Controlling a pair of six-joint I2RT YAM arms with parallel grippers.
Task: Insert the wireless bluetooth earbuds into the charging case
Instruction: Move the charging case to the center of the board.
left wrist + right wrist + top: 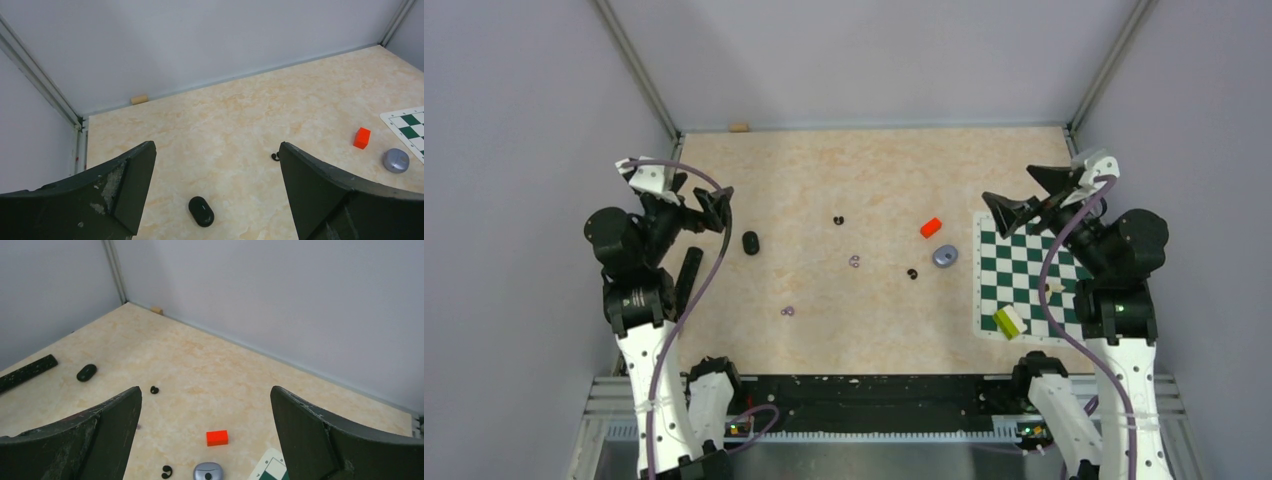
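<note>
Four earbuds lie loose mid-table: a black one (pixel 839 220), another black one (pixel 912 273), a lilac one (pixel 855 262) and a second lilac one (pixel 788 311). A shut black oval charging case (pixel 750 243) lies to their left, and a shut grey-lilac rounded case (pixel 944 256) to their right. My left gripper (pixel 712 203) hovers open at the left, with the black case (pixel 201 211) below its fingers. My right gripper (pixel 1022 192) hovers open at the right, looking down on the grey case (pixel 208 472) and a black earbud (pixel 166 471). Neither gripper holds anything.
A small red block (pixel 931 227) sits just behind the grey case. A green-and-white chessboard mat (pixel 1024 280) lies at the right with a yellow-green block (pixel 1009 321) on it. A black bar (pixel 689 275) lies by the left arm. A small wooden piece (pixel 739 127) rests against the back wall.
</note>
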